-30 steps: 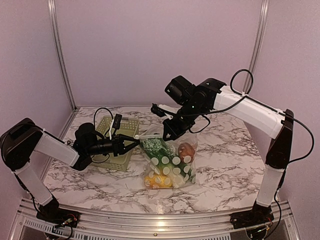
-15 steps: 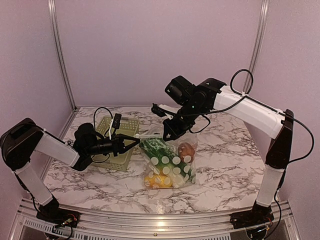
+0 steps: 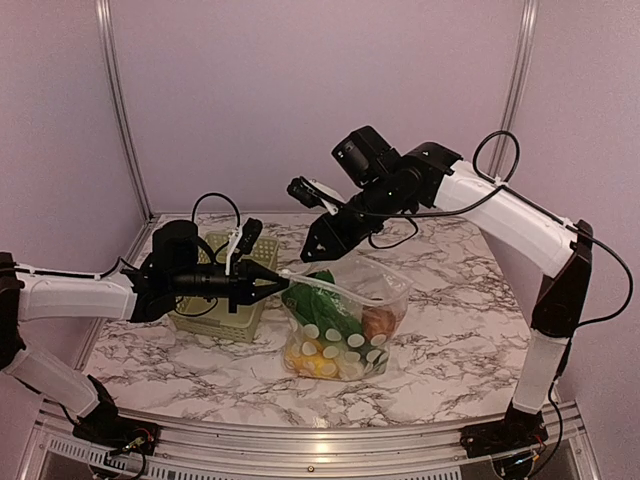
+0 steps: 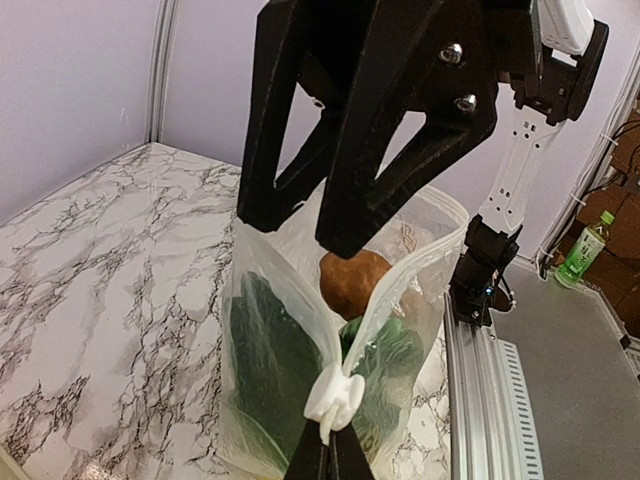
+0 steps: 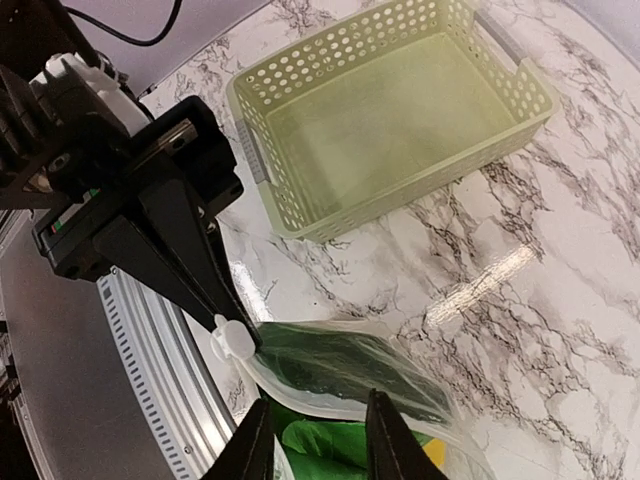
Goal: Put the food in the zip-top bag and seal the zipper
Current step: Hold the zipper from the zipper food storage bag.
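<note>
The filling looks done; the sealing is not. Nearest the arms' bases, the zip-top bag (image 3: 392,290) stands on the table (image 3: 450,340) just right of centre, and the food sits inside it. The yellow lemon (image 3: 303,362) lies low at the front, the leafy bok choy (image 3: 310,297) is above it, and the reddish-brown round one (image 4: 355,283) is at the right. No loose piece shows on the marble in any view.

At the bag's left corner, the left gripper (image 3: 268,283) reaches in level, its jaws clenched on the white slider (image 4: 335,398) at the end of the zipper (image 4: 398,298). From that slider the two lips of the mouth spread apart, so the bag gapes open along nearly its whole length. The slider appears to sit at its starting end.

Just behind the left arm is the pale green basket (image 5: 300,200), touching nothing. The right wrist view shows no food in it.

Farthest back and highest, the right gripper (image 3: 313,238) hangs above the bag's rear-left edge, clear of the plastic. Its jaws are parted and grasp nothing.

As I judge it, what remains is the closing. The far end of the mouth needs to be held taut so the slider can be drawn across the full strip. With only one corner gripped, the light bag would likely drag or tip if pulled.
</note>
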You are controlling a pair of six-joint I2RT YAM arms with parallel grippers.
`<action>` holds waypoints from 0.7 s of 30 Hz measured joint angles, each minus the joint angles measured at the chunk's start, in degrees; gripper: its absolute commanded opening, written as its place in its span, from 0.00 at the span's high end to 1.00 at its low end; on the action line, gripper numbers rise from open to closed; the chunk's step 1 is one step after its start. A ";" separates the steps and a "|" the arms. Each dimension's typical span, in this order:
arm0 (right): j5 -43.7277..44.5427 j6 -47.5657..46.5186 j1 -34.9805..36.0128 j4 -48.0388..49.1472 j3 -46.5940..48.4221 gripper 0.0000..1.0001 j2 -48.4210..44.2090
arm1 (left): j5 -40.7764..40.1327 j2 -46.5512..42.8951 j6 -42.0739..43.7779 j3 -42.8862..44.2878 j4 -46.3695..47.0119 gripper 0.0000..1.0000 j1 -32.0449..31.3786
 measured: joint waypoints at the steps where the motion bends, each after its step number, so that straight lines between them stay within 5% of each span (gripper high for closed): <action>1: -0.83 -0.50 0.15 0.76 0.02 0.67 0.00 | -0.17 -0.81 1.31 0.31 -2.25 1.00 -0.22; 8: -4.57 -4.79 4.04 4.26 0.11 0.60 0.00 | -0.98 -4.24 6.54 1.09 -11.67 1.00 -0.46; 21: -7.06 -9.57 5.31 8.41 -2.71 0.58 0.02 | -1.40 -7.82 6.16 1.01 -13.86 1.00 -0.46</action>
